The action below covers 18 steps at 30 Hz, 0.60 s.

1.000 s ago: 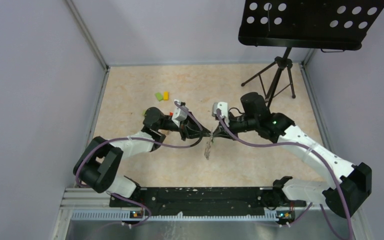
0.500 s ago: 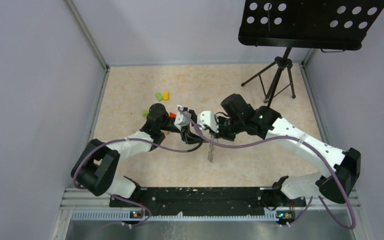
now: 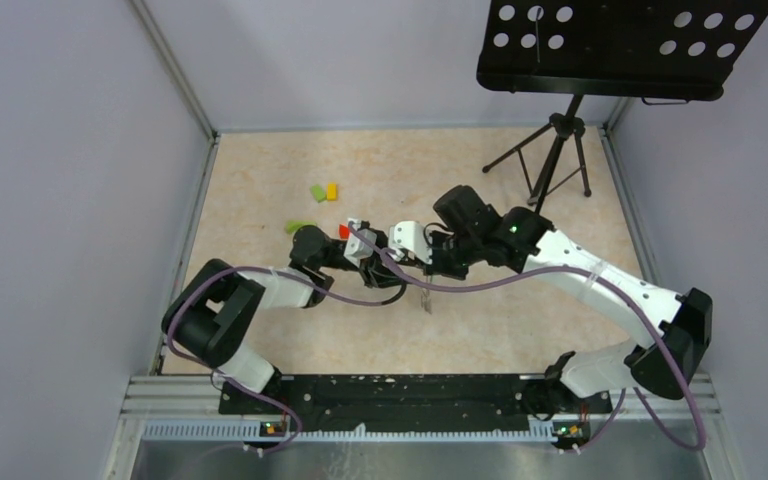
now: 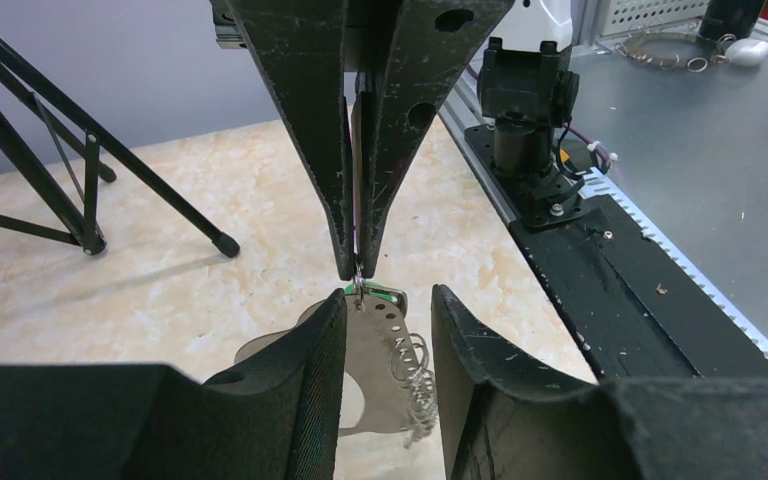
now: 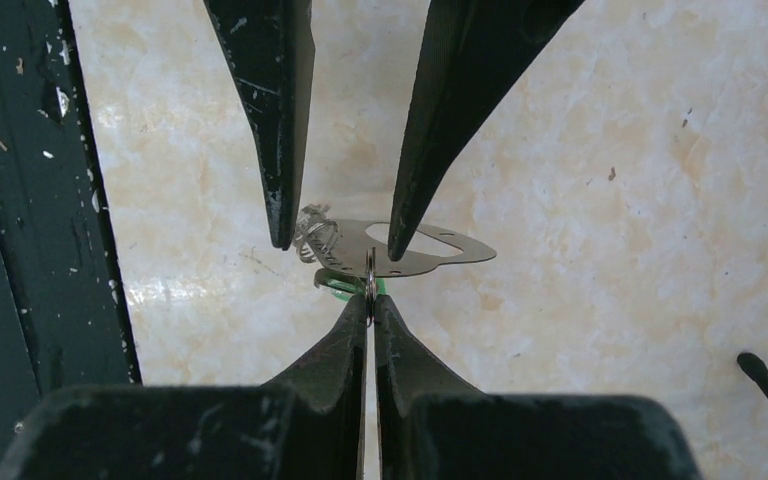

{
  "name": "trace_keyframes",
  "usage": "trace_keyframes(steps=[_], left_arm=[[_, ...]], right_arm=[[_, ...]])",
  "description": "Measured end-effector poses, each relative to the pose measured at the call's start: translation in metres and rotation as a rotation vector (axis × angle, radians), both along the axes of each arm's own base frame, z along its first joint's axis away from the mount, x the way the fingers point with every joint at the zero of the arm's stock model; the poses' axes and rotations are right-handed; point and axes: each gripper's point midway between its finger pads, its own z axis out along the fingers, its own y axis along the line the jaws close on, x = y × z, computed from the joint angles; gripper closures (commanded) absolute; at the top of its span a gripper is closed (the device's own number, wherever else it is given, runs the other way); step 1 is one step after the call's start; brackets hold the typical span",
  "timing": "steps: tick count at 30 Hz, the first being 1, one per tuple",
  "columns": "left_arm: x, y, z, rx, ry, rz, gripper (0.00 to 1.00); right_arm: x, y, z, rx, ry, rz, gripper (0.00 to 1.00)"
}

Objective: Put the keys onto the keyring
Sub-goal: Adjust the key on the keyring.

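My right gripper [image 5: 368, 300] is shut on a thin metal ring [image 5: 370, 268] seen edge-on, which I take for the keyring. From it hangs a flat silver key [image 5: 430, 250] with small holes, a green tag [image 5: 338, 287] and a small wire coil. In the left wrist view the key [image 4: 375, 365] hangs between the fingers of my left gripper [image 4: 388, 300], which stands open on both sides of it. The right fingers [image 4: 335, 180] come down from above. From the top view both grippers meet mid-table, with the key [image 3: 425, 299] dangling below them.
Green and yellow blocks [image 3: 318, 192] lie at the back left, with another green block [image 3: 298, 226] and a red piece [image 3: 344, 231] near the left arm. A black music stand tripod [image 3: 552, 150] stands at the back right. The black base rail [image 4: 600, 260] runs along the near edge.
The right gripper has shifted left and holds the ring and key. The left gripper, shut a second ago, has opened and now straddles the hanging key.
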Motion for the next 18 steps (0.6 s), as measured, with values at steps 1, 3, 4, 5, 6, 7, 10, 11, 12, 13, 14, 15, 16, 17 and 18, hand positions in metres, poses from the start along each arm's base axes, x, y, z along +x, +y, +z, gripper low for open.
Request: trace_keyframes(steps=[1,3,4,5,6,7,10,11,12,13,14,15,16,17,18], left_arm=[[0.0003,-0.0004,-0.0006,-0.002,0.004,-0.001,0.59],[0.0007,-0.0010,-0.0006,-0.011,0.008,-0.004,0.58],[0.0006,-0.0012,-0.0004,-0.015,0.009,-0.005,0.58],[0.0006,-0.0013,0.0001,-0.019,0.009,-0.006,0.59],[0.0005,-0.0014,0.0002,-0.022,0.012,-0.008,0.59],[0.0005,-0.0016,0.0003,-0.024,0.013,-0.008,0.59],[0.0009,-0.0018,0.0009,-0.028,0.023,-0.006,0.63],[0.0012,-0.0019,0.0018,-0.032,0.020,-0.004,0.64],[0.0015,-0.0019,0.0021,-0.033,0.020,-0.002,0.65],[0.0019,-0.0021,0.0022,-0.034,0.020,0.001,0.67],[0.0023,-0.0021,0.0023,-0.035,0.021,0.002,0.67],[0.0024,-0.0022,0.0022,-0.034,0.022,0.003,0.68],[0.0026,-0.0022,0.0022,-0.035,0.023,0.005,0.68],[0.0028,-0.0023,0.0020,-0.034,0.024,0.005,0.69],[0.0030,-0.0024,0.0016,-0.032,0.026,0.006,0.69]], right_arm=[[0.0000,0.0005,-0.0004,-0.001,0.003,0.001,1.00],[0.0001,0.0013,-0.0006,0.000,0.005,0.002,1.00],[-0.0002,0.0013,-0.0008,-0.001,0.007,0.003,1.00],[-0.0004,0.0015,-0.0008,0.000,0.008,0.003,1.00],[-0.0006,0.0016,-0.0008,0.001,0.009,0.004,1.00],[-0.0011,0.0019,-0.0008,0.002,0.011,0.004,1.00],[-0.0017,0.0024,-0.0007,0.005,0.016,0.003,1.00],[-0.0019,0.0026,-0.0007,0.006,0.017,0.004,1.00],[-0.0023,0.0028,-0.0007,0.008,0.019,0.005,1.00],[-0.0026,0.0031,-0.0006,0.009,0.020,0.006,1.00],[-0.0026,0.0036,-0.0004,0.011,0.020,0.007,1.00],[-0.0025,0.0042,0.0000,0.014,0.020,0.008,1.00],[-0.0024,0.0048,0.0003,0.017,0.020,0.007,1.00],[-0.0023,0.0054,0.0005,0.020,0.021,0.006,1.00],[-0.0024,0.0058,0.0007,0.023,0.022,0.005,1.00]])
